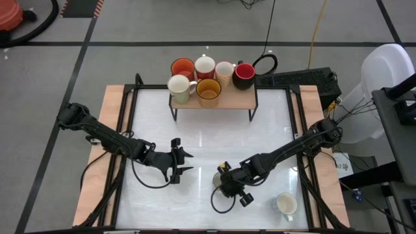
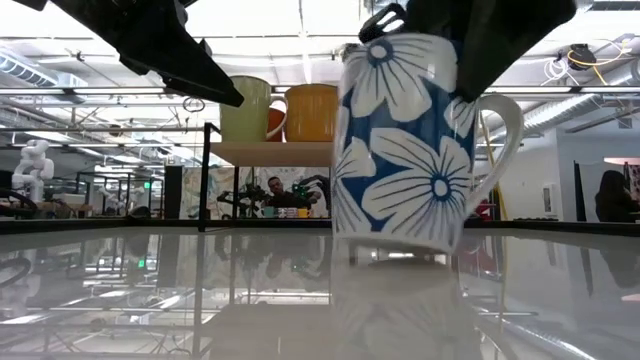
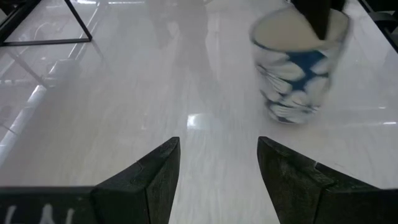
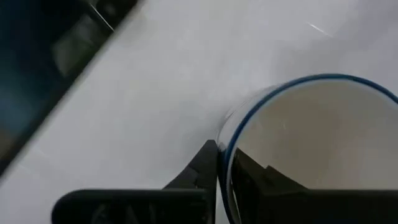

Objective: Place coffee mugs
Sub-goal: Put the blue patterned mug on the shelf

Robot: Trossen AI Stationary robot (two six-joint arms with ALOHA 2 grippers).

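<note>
A white mug with blue flowers (image 2: 420, 140) is held just above the table's middle front, leaning a little. My right gripper (image 4: 224, 155) is shut on its rim and hides most of it in the high view. My left gripper (image 1: 181, 162) hovers open to the mug's left with nothing between its fingers (image 3: 161, 168). Several mugs, among them an orange (image 1: 182, 67), a red (image 1: 244, 73) and an amber one (image 1: 208, 90), rest on their bases on a small wooden stand (image 1: 240, 99) at the far middle. A white mug (image 1: 286, 204) stands upright near the front right. My right gripper pinches the flowered mug's wall at the rim (image 4: 225, 180), one finger (image 4: 255, 177) inside the mug and one (image 4: 199, 168) outside. The fingers slant down from above and from the table's right. The mug is nearly upright; its base (image 2: 395, 240) is just off the table.
The stand has thin black legs (image 1: 173, 112) with room beneath it. Wooden side rails (image 1: 110, 130) and black frame bars run along both table edges. Cables loop over the table by both grippers (image 1: 221, 203).
</note>
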